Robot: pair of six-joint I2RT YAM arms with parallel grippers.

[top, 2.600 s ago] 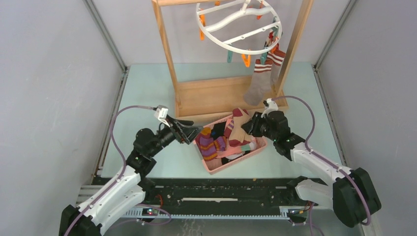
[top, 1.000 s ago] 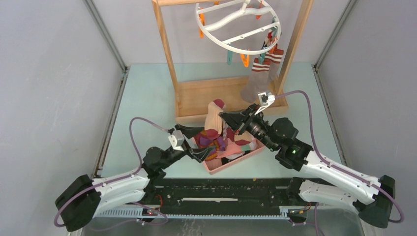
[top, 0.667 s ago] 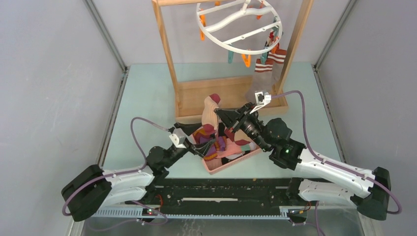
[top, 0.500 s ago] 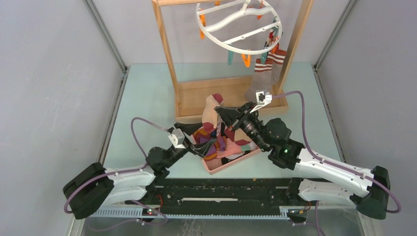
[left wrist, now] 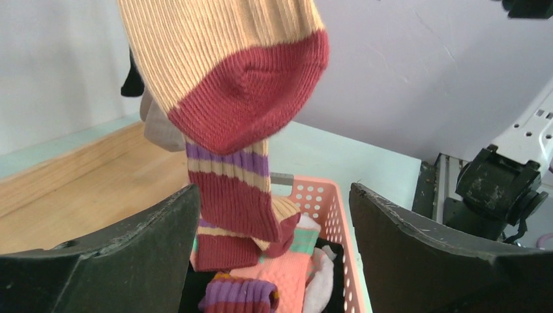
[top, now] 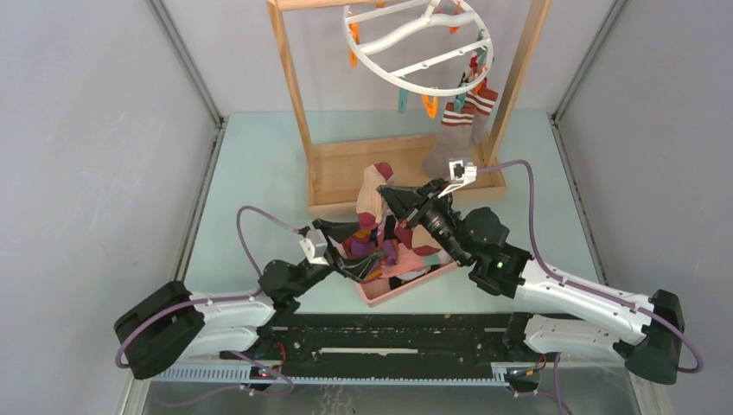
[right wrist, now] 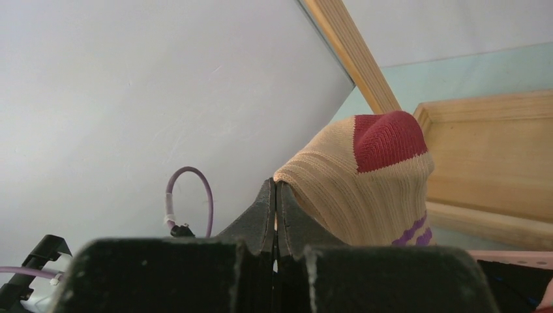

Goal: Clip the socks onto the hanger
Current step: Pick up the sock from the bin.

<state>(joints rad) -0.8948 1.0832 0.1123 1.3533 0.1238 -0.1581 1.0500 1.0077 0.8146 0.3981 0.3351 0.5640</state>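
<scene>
Tan ribbed sock (top: 372,192) with maroon toe and heel and purple stripes hangs in the air above the pink perforated plastic basket (top: 406,290), just near of the wooden rack frame (top: 292,95). It is draped over its pinch point. The right arm's fingers (top: 393,195) are pressed together on a fold of the tan part, and the maroon tip (right wrist: 389,135) stands just far of them in the right wrist view. The sock's long axis runs roughly up and down, and its striped, maroon-banded lower end (left wrist: 228,228) trails down to the other socks heaped in the basket.

The left arm's fingers (left wrist: 404,248) are spread wide and hold nothing. They sit low at the basket's left side, aimed to the right at that dangling lower end. Seen from the left wrist, the fabric lines up with their gap, but whether it lies between the tips or just beyond them I cannot tell. The left arm is the nearer one to the free end, so gathering that end likely falls to it.

Far and above, the white plastic ring hanger (top: 430,88) hangs in the frame. Orange (top: 430,105) and teal (top: 404,98) clips dangle free along its near rim. A grey sock with a maroon-and-white striped cuff (top: 449,143) is already clipped on at the right. All of this stands on the pale green desk (top: 259,173).
</scene>
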